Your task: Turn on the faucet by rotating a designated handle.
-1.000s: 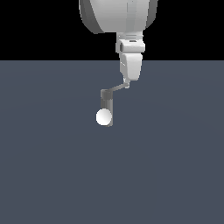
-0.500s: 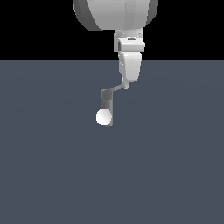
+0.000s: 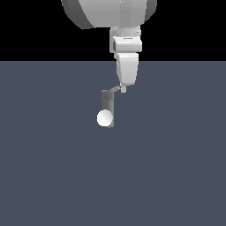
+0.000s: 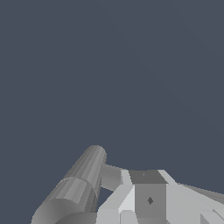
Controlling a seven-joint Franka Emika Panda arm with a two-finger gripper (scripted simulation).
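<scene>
The worktop point(image 3: 167, 167) is a flat slate-blue plane that fills the exterior view below a black background. The arm point(image 3: 110, 11) comes in from above as a large white-grey rounded housing, narrowing through a boxy wrist to the hand point(image 3: 123, 89), which points straight down.

Just below the hand and a little to the exterior view's left stands the faucet point(image 3: 107, 102), a small dark grey upright post. The handle point(image 3: 114, 90) is a thin light grey bar running from the post's top toward the hand; it runs on past the fingertips, apparently touching them. In the wrist view the post point(image 4: 78, 188) shows as a ribbed grey cylinder, with the bar point(image 4: 111, 176) passing from it to the pale finger point(image 4: 148, 199) close beside it.

A white ball point(image 3: 105, 118) sits on the post's front, lower than the hand and well below the handle.

Whether the hand is clamped on the bar or merely against it, and how wide its fingers stand, I cannot tell from either view.
</scene>
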